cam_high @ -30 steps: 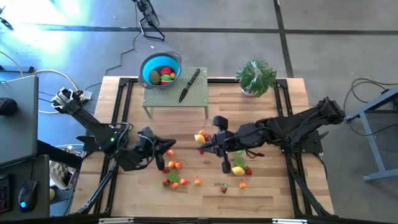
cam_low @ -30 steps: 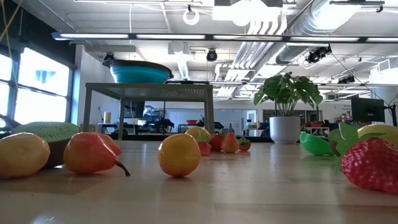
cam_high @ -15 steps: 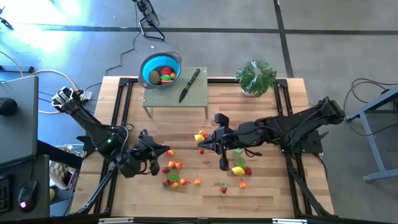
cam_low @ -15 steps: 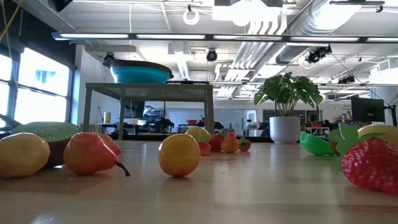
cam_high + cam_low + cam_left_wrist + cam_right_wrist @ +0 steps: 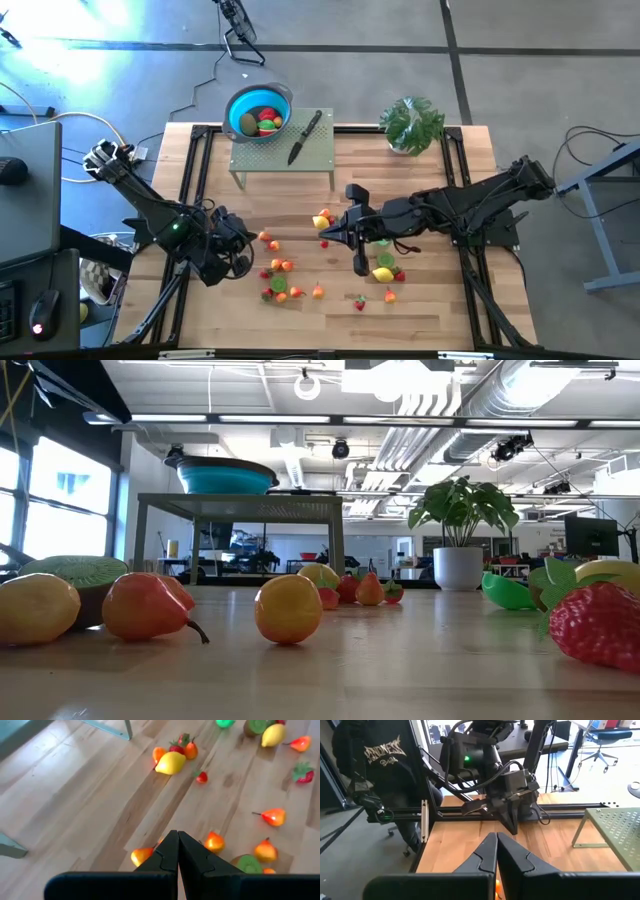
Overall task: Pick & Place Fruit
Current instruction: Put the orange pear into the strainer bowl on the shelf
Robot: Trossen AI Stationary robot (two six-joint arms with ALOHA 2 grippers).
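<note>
High view, change: the left gripper (image 5: 243,237) is sitting further back toward its own side of the table than in the earlier pictures, where it was reaching over the nearest fruit pieces; the right arm is looking the same.
Left gripper: its two fingers (image 5: 176,851) are pressing together with nothing between them, above the wood just beside an orange piece (image 5: 142,855).
Right gripper: the right gripper (image 5: 326,236) is hanging closed and empty near the table middle, its tip pointing at the left arm.
Fruit on the table: the fruit (image 5: 280,266) is lying scattered on the wooden table (image 5: 430,300), one cluster in front of the left gripper, another around a lemon (image 5: 383,273) under the right arm.
Fruit in the bowl: some pieces are lying in the blue bowl (image 5: 240,104) at the table's far edge, on the small green stand (image 5: 320,152).
Direction: in the low view a pear (image 5: 145,607) is lying on its side, long axis across the picture, stem pointing right; a strawberry (image 5: 598,624) is lying at the right edge.
</note>
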